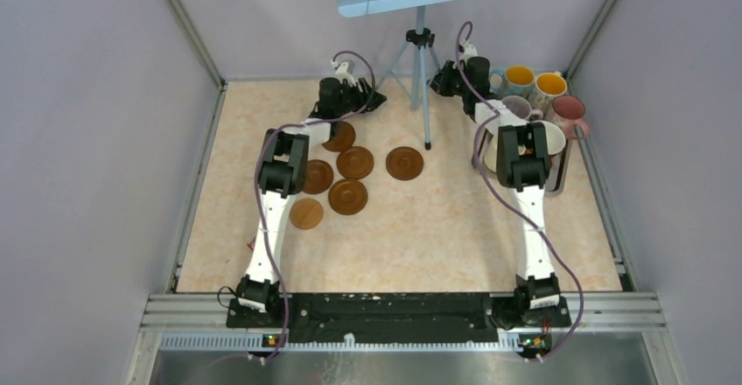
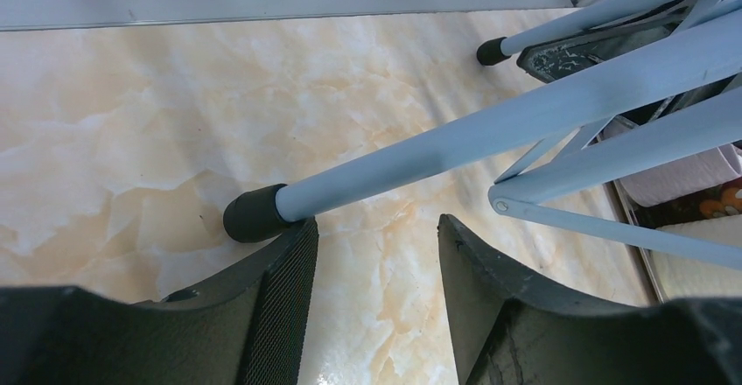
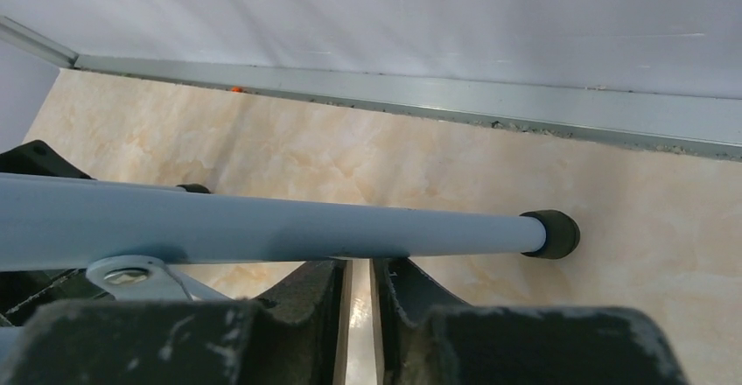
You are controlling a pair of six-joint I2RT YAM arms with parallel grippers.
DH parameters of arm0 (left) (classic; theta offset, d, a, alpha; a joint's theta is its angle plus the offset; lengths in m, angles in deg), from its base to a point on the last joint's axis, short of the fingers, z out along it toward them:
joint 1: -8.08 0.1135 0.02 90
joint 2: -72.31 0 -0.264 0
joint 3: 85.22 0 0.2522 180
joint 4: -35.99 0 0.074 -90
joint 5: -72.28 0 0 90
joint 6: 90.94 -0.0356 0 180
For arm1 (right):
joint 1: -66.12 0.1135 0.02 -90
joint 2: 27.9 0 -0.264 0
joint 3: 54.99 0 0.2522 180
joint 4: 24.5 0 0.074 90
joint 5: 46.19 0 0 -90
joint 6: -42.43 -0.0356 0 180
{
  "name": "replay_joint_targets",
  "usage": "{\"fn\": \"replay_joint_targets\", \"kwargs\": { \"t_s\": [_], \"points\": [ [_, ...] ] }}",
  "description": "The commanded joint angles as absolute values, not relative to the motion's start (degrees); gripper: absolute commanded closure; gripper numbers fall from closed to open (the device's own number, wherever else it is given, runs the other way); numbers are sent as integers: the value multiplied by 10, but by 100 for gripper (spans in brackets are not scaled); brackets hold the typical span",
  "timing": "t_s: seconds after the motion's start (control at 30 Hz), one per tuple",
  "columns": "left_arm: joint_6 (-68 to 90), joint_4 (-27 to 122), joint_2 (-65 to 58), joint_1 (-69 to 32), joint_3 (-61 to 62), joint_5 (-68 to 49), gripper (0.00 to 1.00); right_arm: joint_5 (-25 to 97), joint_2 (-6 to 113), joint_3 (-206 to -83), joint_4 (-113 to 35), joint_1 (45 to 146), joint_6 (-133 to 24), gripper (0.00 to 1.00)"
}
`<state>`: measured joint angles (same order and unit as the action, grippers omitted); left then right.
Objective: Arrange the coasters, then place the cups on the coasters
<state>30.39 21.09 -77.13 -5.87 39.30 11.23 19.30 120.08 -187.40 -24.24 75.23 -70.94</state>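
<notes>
Brown wood on the left half of the surface [image 1: 437, 227]: six coasters [image 1: 355, 163] flat, faces up, round, so no long axis to call. Palest one [image 1: 306, 213] nearest the front edge, farthest coaster [image 1: 339, 136] part-hidden under the left arm [image 1: 282, 171]. Over in the far right corner, cups [image 1: 549, 83] bunched upright, mouths up, two showing orange inside. Rest half-covered by the right arm [image 1: 523, 162], count hard to make. Left fingers [image 2: 280, 306] apart, gripping nothing, beside a blue tripod [image 2: 525, 114] foot near the far edge. Right fingers [image 3: 306, 306] just parted, a thin slit, empty, a tripod leg crossing just beyond them.
</notes>
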Motion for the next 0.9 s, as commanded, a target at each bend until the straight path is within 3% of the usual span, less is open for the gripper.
{"fn": "replay_joint_targets", "kwargs": {
  "t_s": [0.0, 0.6, 0.87],
  "points": [
    [288, 182, -749, -46, 385, 102, 40, 185, 1179, -1887, -221, 758, -693, 85],
    [227, 141, -475, -39, 63, 146, 26, 162, 876, -1537, -187, 759, -639, 53],
    [71, 365, -312, -22, -26, 168, 9, 154, 711, -1429, -331, 759, -543, 41]
  ]
}}
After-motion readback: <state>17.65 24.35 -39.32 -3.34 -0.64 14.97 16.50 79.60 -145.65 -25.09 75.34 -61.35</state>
